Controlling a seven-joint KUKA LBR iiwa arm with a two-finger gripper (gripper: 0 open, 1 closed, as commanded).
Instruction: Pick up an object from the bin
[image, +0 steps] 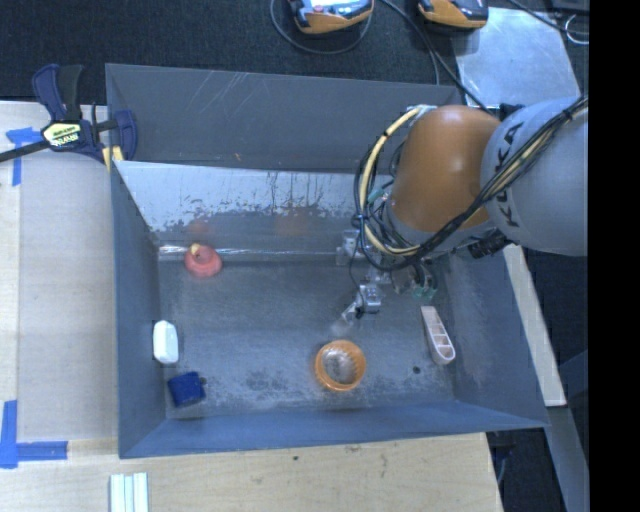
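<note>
Five things are lying in the bin (250, 120); the pincer (362, 300), its gap impossible to tell, is hovering mid-floor just behind the orange cup (340, 364) near the front wall. This is looking like the approach step, which is calling next for lowering over the cup.
</note>
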